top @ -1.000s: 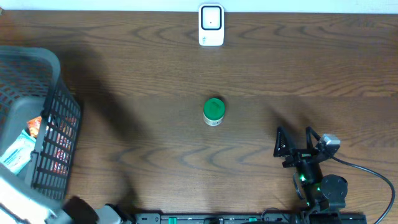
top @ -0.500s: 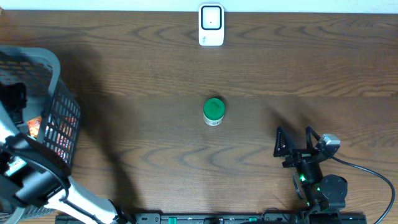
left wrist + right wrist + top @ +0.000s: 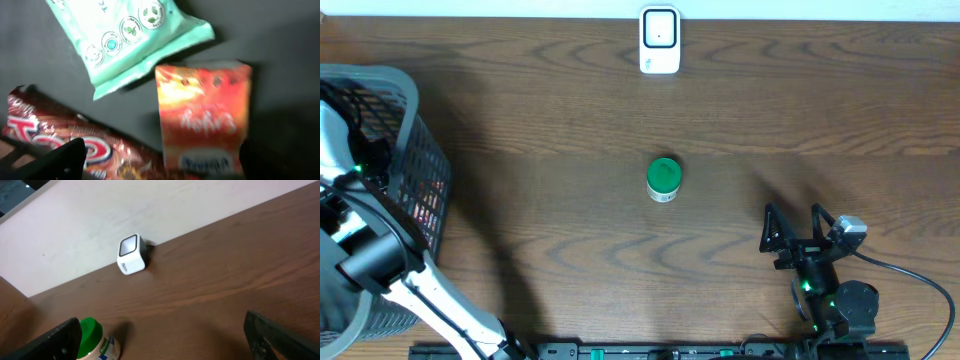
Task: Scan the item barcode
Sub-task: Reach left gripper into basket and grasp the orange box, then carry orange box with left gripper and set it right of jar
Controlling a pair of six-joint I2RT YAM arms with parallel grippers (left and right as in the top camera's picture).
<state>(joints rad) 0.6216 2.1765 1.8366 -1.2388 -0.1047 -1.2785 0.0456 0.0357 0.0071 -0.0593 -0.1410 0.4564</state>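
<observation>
The left arm (image 3: 380, 260) now reaches up from the near edge of the worktop (image 3: 570, 120) into the grey basket (image 3: 415, 110) at the far left. A second ago only a blurred white and dark part of it showed at the bottom left corner, and half a second ago it had just come over the basket's rim. It now covers most of the packets that the overhead view showed inside the basket a second ago.

Seen from the wrist, the left claw (image 3: 160, 160) hangs wide open above the basket floor and holds nothing. An orange packet (image 3: 202, 120) lies below the gap between its fingers. A mint-green packet (image 3: 130, 40) sits beyond it, with a red wrapper (image 3: 55, 140) to the left.

The right claw (image 3: 793, 228) has not moved from the near right of the worktop and is likewise spread wide and empty. The green-capped bottle (image 3: 663, 180) stands upright mid-worktop, exactly where it was. The white scanner (image 3: 659, 40) stays at the far edge, well apart from it.
</observation>
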